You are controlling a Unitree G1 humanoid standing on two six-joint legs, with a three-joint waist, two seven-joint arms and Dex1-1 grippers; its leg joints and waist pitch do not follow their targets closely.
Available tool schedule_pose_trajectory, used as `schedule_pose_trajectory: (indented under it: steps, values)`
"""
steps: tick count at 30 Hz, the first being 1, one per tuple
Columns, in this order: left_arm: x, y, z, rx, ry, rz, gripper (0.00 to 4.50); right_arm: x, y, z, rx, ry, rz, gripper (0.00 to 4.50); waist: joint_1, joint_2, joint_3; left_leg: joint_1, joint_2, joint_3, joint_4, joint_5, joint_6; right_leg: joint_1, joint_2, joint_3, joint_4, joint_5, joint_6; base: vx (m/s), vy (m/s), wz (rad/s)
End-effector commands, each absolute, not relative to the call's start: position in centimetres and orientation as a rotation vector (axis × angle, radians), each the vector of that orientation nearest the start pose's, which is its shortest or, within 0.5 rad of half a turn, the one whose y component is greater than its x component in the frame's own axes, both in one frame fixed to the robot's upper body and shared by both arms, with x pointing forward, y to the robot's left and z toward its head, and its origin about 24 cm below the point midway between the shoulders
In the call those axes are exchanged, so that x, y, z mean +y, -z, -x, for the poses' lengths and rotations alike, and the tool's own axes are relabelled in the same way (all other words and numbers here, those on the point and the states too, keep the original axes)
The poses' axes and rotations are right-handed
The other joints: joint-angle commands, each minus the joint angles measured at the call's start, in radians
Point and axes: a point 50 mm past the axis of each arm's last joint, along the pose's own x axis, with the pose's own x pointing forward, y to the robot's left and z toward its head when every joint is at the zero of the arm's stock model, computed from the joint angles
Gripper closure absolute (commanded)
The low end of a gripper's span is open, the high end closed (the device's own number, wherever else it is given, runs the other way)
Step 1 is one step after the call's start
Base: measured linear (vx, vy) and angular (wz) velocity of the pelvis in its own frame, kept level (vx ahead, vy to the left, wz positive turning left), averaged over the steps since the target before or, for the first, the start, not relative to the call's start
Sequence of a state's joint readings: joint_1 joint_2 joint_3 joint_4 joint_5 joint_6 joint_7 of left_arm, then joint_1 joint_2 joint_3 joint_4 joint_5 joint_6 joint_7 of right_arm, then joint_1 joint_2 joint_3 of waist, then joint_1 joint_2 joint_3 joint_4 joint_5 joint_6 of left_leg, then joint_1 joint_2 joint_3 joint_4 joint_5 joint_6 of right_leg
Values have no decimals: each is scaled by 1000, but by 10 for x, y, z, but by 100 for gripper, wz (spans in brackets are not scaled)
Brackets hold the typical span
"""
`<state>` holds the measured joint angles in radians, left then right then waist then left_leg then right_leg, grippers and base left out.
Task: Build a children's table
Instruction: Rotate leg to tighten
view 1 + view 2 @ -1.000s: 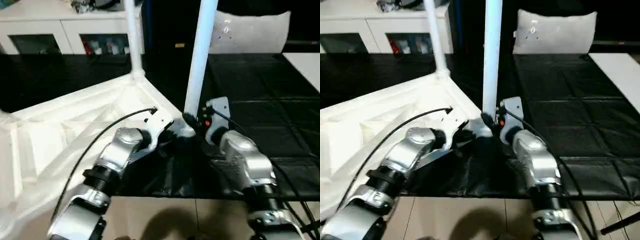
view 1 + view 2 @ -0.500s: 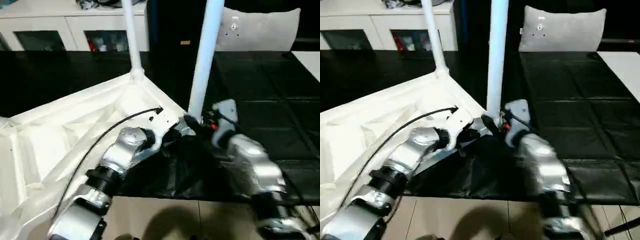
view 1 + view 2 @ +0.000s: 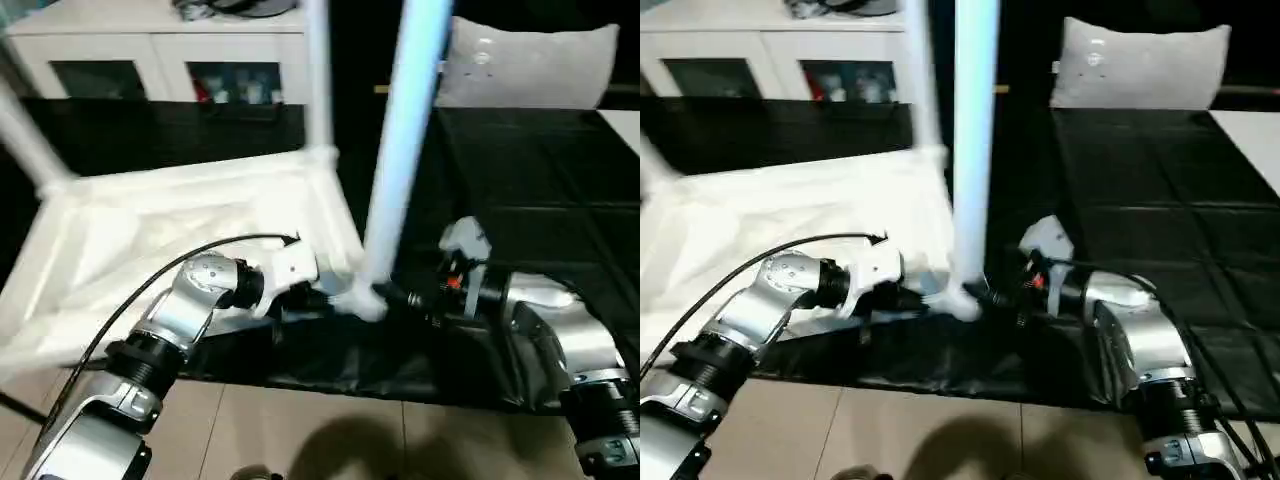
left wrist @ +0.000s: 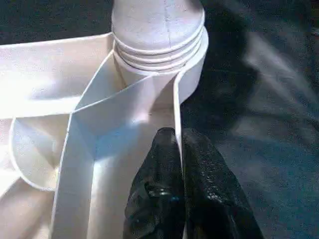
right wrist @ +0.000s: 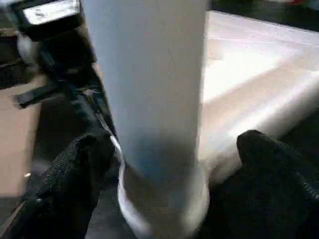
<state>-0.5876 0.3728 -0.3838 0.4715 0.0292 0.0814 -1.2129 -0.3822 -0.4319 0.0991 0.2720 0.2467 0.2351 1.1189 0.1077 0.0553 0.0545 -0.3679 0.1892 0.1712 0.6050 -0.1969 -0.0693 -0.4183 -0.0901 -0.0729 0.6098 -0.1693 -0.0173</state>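
Note:
The children's table lies upside down, its white ribbed top (image 3: 170,220) resting partly on the black cover. Three white legs stand in its corner sockets: a near one (image 3: 400,150), a far one (image 3: 318,80) and one at the left (image 3: 25,140). My left gripper (image 3: 335,295) is at the near corner, shut on the top's thin rim wall (image 4: 175,99) just beside the socket. My right gripper (image 3: 395,297) is open at the base of the near leg (image 5: 149,89), with one black finger (image 5: 75,169) on each side and a gap to the leg.
The black-covered work surface (image 3: 540,180) stretches to the right and back. A white cabinet (image 3: 150,50) and a grey cushion (image 3: 530,65) stand behind it. Beige floor tiles (image 3: 300,430) run along the front edge, under my forearms.
My right gripper's fingers have spread away from the near leg. The table top has swung round, bringing the left corner leg into view. The camera has also shifted.

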Motion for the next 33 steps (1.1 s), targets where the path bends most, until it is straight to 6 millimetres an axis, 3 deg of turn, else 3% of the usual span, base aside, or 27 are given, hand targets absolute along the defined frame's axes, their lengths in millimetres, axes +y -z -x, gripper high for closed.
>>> schedule_pose_trajectory:
  steps: [1, 2, 5, 8, 24, 25, 29, 33]
  values:
    - [106, -67, -301, 370, 1563, -573, 450, -164, -77, -293, 256, -1245, 108, 45, -2, -19, -75, 3, 36, -3, -65, -123, 96, 64, -51, 41, -61, -167, -238, 0, 0, 0]
    - [106, -67, -301, 372, 1572, -576, 450, -163, -76, -293, 263, -1257, 104, 48, 0, -17, -75, 3, 36, -2, -65, -127, 96, 64, -52, 41, -62, -175, -238, 0, 0, 0]
    - [108, -68, -296, 385, 1636, -589, 450, -159, -73, -289, 304, -1345, 80, 86, 3, -26, -72, 3, 34, -1, -67, -146, 88, 64, -53, 41, -68, -233, -218, 0, 0, 0]
    - [108, -68, -296, 388, 1646, -593, 450, -158, -73, -288, 316, -1366, 64, 98, 4, -25, -72, 3, 35, -3, -68, -143, 78, 63, -53, 41, -68, -252, -206, 0, 0, 0]
    - [112, -69, -296, 405, 1653, -565, 450, -160, -76, -281, 368, -1455, 3, 236, 6, -25, -75, 1, 33, -3, -65, -121, 75, 64, -51, 40, -67, -237, -203, 0, 0, 0]
    - [111, -69, -296, 404, 1652, -558, 450, -159, -76, -281, 369, -1460, -1, 240, 5, -29, -75, 0, 32, -2, -64, -120, 76, 65, -51, 40, -68, -238, -202, 0, 0, 0]
    - [111, -69, -297, 405, 1629, -524, 450, -155, -77, -278, 357, -1473, -41, 245, 6, -28, -75, 1, 32, -2, -65, -121, 75, 64, -51, 40, -68, -250, -198, 0, 0, 0]
    - [108, -67, -300, 419, 1570, -485, 450, -148, -76, -276, 345, -1452, -67, 246, 7, -22, -75, 1, 32, -3, -65, -122, 70, 63, -52, 40, -69, -257, -196, 0, 0, 0]
